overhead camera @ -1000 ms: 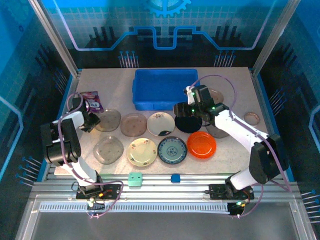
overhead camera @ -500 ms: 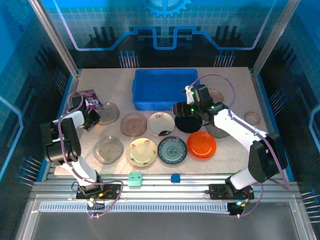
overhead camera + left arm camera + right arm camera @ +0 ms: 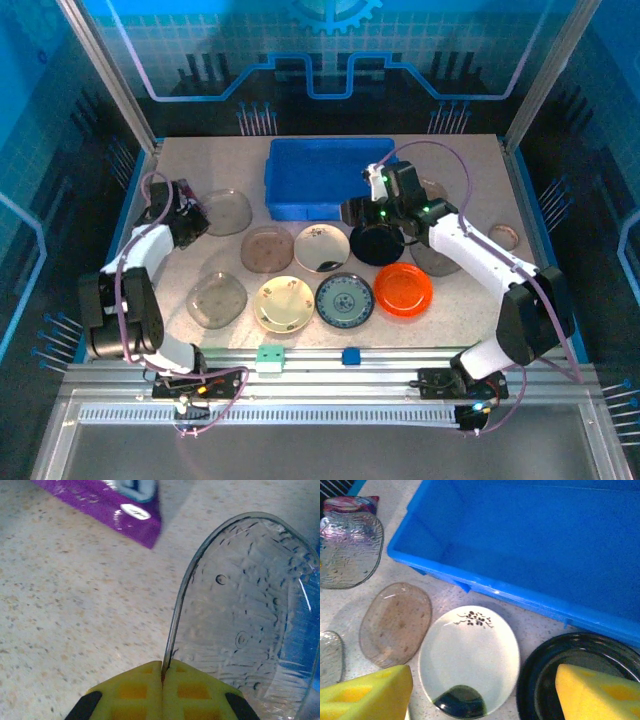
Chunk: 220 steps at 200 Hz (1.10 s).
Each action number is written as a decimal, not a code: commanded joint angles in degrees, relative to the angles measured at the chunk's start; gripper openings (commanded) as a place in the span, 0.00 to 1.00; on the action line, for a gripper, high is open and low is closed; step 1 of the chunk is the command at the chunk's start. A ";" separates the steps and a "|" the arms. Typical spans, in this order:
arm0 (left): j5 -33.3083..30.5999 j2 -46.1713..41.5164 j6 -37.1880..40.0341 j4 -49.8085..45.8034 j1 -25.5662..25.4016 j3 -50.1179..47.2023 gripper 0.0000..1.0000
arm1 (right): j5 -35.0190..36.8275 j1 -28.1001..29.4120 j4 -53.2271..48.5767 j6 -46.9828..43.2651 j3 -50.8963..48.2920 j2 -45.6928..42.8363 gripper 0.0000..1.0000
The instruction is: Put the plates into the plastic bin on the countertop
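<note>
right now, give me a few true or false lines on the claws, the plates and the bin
1. The left claw is shut on the rim of the translucent grey plate. True.
2. The blue plastic bin already holds two plates. False: no plate is in it.
3. The right claw is open, holding nothing. True.
4. The orange-red plate is gripped by the right claw. False: it lies on the countertop in the near row, just right of the blue-green patterned plate.
</note>
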 commanded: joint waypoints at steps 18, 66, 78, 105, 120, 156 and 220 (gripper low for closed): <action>-5.16 -7.94 -0.07 -9.89 -2.63 6.75 0.00 | -4.81 1.65 -0.34 -0.16 3.06 -2.38 0.77; 0.83 -9.22 0.02 -13.59 -10.01 14.96 0.00 | -13.89 1.73 6.04 3.68 5.06 -2.28 0.78; 3.22 -8.17 -0.81 -13.26 -12.33 16.53 0.00 | -15.80 1.74 7.47 4.68 6.13 -1.69 0.79; 6.19 -5.19 -2.75 -10.83 -18.43 19.35 0.00 | -17.01 1.49 7.77 6.25 9.12 0.62 0.80; 7.70 -3.22 -3.93 -8.99 -21.30 20.41 0.00 | -16.63 1.00 7.82 7.21 10.13 2.01 0.80; 10.06 0.18 -6.08 -5.57 -26.16 22.42 0.00 | -16.00 -0.66 7.92 10.42 10.96 4.62 0.80; 11.07 2.62 -6.77 -4.51 -30.21 25.65 0.00 | -16.44 -2.89 8.35 14.81 10.96 9.21 0.52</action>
